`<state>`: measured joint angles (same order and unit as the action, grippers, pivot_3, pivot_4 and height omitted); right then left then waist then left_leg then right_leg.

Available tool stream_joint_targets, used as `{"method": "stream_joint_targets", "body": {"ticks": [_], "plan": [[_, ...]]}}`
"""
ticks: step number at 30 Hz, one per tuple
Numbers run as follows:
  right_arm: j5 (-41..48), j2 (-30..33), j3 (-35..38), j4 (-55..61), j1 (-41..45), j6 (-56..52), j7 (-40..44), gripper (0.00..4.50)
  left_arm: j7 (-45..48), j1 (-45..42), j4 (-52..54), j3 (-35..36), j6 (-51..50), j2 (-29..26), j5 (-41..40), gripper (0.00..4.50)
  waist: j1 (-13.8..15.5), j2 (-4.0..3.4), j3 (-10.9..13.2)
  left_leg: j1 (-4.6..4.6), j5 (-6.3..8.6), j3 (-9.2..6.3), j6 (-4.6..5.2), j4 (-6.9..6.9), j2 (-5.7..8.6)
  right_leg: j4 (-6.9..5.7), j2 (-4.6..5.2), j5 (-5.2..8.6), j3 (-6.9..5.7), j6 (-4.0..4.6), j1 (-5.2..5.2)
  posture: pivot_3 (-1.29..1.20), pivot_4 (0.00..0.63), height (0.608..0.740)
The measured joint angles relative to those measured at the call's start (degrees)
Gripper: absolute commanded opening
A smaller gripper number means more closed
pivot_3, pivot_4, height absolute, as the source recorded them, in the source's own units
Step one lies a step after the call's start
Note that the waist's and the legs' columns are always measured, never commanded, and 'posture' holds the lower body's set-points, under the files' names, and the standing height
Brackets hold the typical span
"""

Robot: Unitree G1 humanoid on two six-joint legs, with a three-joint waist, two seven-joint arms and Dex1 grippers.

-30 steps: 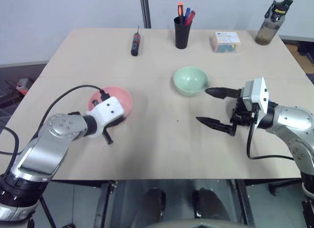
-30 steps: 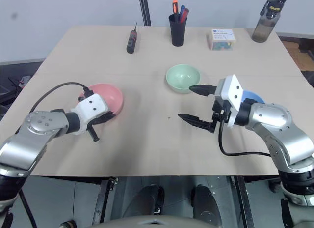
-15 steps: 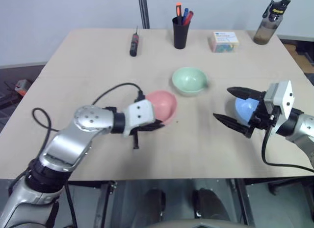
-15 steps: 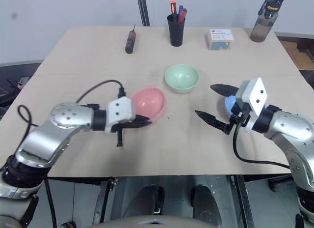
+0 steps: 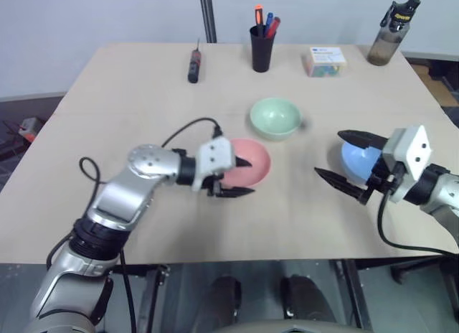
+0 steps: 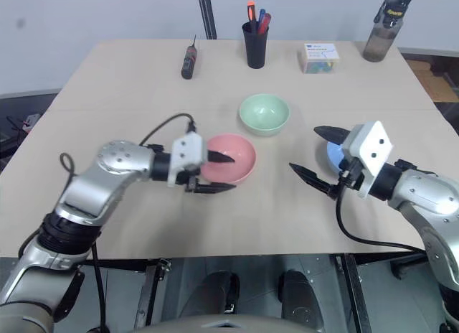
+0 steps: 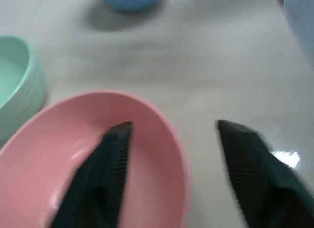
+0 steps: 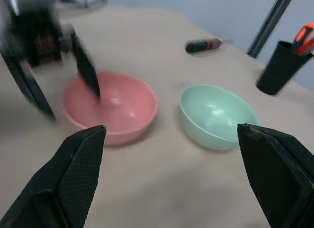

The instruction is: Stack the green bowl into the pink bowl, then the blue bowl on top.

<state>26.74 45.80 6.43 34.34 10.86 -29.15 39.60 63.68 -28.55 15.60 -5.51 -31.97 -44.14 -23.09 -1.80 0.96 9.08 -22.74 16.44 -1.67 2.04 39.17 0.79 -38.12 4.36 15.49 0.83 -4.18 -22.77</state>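
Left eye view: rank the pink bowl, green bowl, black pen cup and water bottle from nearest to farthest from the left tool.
1. pink bowl, with the left tool straddling its rim.
2. green bowl, just beyond the pink one.
3. black pen cup, at the far edge.
4. water bottle, far right corner.

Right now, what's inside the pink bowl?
One black finger of the left gripper dips into the pink bowl; the other stays outside its rim. No other bowl is in it. That finger covers a small part of the inside.
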Motion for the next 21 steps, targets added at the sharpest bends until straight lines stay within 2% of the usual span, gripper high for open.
{"method": "stream_joint_targets", "body": {"ticks": [2,4,7,9,10,11,12,13,16,19,20,21], "plan": [[-6.39,0.01,-5.44,-6.57,3.53,3.86,0.70,4.50,-1.92,3.08,2.02,8.64,-4.22,-1.81,-4.76,3.13,-0.30,-0.09,0.04,0.03,-0.02,0.00,-0.03,0.00,0.00,0.01,0.01,0.00,0.00,0.00,0.01,0.00,0.150,0.740],[-10.79,-1.18,-9.51,-13.08,8.17,7.62,1.71,4.50,-3.80,6.83,3.59,14.53,-4.06,0.21,-7.99,3.13,-0.34,-0.16,0.08,0.02,-0.11,0.04,-0.19,0.00,0.03,0.03,0.09,0.00,0.02,0.00,0.00,0.00,0.150,0.740],[-17.32,-4.28,-15.78,-25.07,17.99,15.20,4.23,4.50,-4.16,14.85,4.20,19.10,2.74,0.99,-7.04,3.13,-0.64,-0.15,0.09,0.05,-0.13,0.15,-0.24,-0.03,0.03,0.03,0.09,-0.01,0.09,-0.01,-0.02,0.00,0.150,0.740],[-21.14,-6.30,-18.89,-33.48,23.43,20.11,5.66,4.50,-3.71,17.51,3.95,21.63,1.73,0.57,-9.05,3.13,-0.50,-0.15,0.11,0.03,-0.14,0.07,-0.25,-0.03,0.02,0.02,0.08,-0.01,0.02,0.00,-0.03,0.00,0.150,0.740],[-23.74,-8.67,-21.43,-40.29,27.98,24.08,6.67,4.50,-2.71,20.09,4.18,24.00,1.75,-0.21,-10.56,3.64,-0.52,-0.15,0.11,0.03,-0.14,0.03,-0.26,-0.03,0.02,0.03,0.08,-0.01,-0.01,0.00,-0.02,0.00,0.150,0.740],[-26.31,-11.08,-23.67,-47.24,31.99,28.12,7.43,4.50,-1.81,22.08,4.41,25.74,1.50,-0.72,-12.04,3.85,-0.51,-0.21,0.14,0.02,-0.14,0.06,-0.26,-0.05,0.02,0.04,0.10,-0.01,0.02,0.01,-0.04,0.00,0.150,0.740],[-28.19,-13.21,-25.43,-53.12,35.27,31.09,8.01,4.50,-1.00,23.82,4.86,27.14,1.01,-1.09,-13.60,4.28,-0.57,-0.23,0.16,0.00,-0.14,0.08,-0.26,-0.04,0.03,0.05,0.12,-0.01,0.04,0.01,-0.06,0.00,0.150,0.740],[-29.27,-14.18,-26.28,-56.59,37.07,33.24,8.44,4.50,-0.60,24.54,5.47,27.71,0.67,-1.27,-14.83,4.40,-0.53,-0.25,0.20,-0.05,-0.14,0.06,-0.27,-0.06,0.04,0.06,0.15,-0.01,0.02,0.01,-0.08,0.00,0.150,0.740],[-32.70,-17.23,-28.62,-68.40,41.56,41.08,9.94,4.50,-0.70,26.53,8.13,30.04,0.65,-1.90,-16.57,4.40,0.31,-0.22,0.21,-0.15,-0.13,-0.12,-0.28,-0.08,0.13,0.17,0.24,-0.01,-0.15,0.01,-0.13,0.00,0.150,0.740],[-35.52,-19.26,-29.62,-78.34,44.86,46.37,10.43,3.75,-3.35,27.84,9.83,31.35,0.17,-2.10,-16.85,4.50,0.04,-0.24,0.23,-0.15,-0.14,-0.09,-0.30,-0.10,0.13,0.14,0.24,-0.01,-0.12,0.01,-0.10,0.00,0.150,0.740],[-36.13,-19.58,-29.80,-80.20,45.39,47.51,10.60,3.25,-3.87,28.11,10.30,31.82,0.06,-2.14,-17.08,4.50,-0.08,-0.25,0.23,-0.14,-0.14,-0.10,-0.31,-0.10,0.13,0.13,0.24,-0.01,-0.12,0.02,-0.11,0.00,0.150,0.740],[-36.63,-19.88,-29.86,-81.75,45.84,48.42,10.86,3.00,-4.18,28.50,10.72,32.32,0.03,-2.27,-17.30,4.50,-0.21,-0.26,0.24,-0.14,-0.15,-0.09,-0.32,-0.10,0.11,0.13,0.22,-0.01,-0.11,0.02,-0.11,0.00,0.150,0.740]]}}
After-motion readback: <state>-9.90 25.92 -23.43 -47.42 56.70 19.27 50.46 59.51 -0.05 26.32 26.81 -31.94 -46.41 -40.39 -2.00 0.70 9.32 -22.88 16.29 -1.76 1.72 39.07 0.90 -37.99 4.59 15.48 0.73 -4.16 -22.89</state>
